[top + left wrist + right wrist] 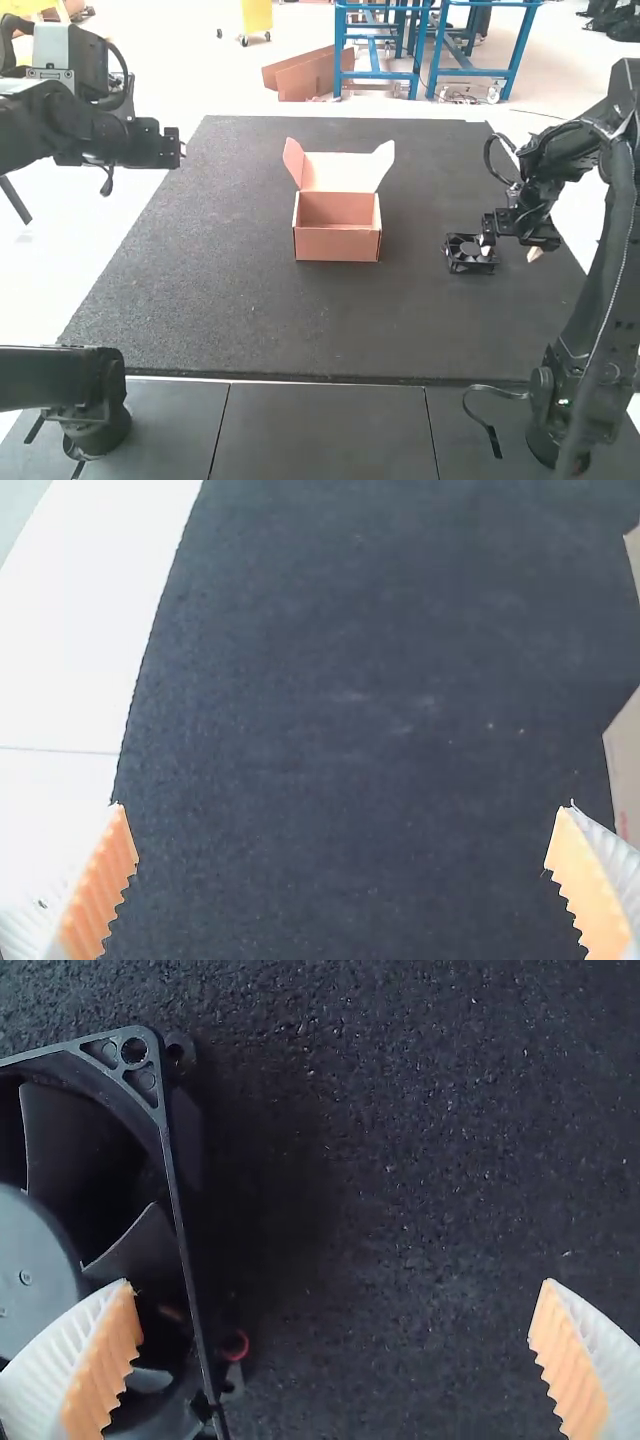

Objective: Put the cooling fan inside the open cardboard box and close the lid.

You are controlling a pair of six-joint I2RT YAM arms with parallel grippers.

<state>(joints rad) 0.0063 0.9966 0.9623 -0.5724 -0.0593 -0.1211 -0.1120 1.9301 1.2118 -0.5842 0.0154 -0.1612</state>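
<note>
One fan (470, 252) is seen flat on the mat (230, 260) at the right claw (510, 248), which is spread wide. One pad (100, 1360) is held over the fan's frame, and much of the fan is cut off in the wrist view. One box (337, 226), lid up, is set between the two claws, well apart from each. The left claw (340, 910) is likewise held open.

- The counter (320, 430) shows grey panels along its near edge. Beyond them a rough black mat (200, 260) lies spread flat.
- An open cardboard box (337, 240) stands on the mat, about midway between the left and right edges, with its lid raised on the far side.
- A black cooling fan (468, 254) lies on the mat near the right edge, well apart from the box.
- The left arm's base (95, 425) and the right arm's base (560, 430) stand at the near corners.
</note>
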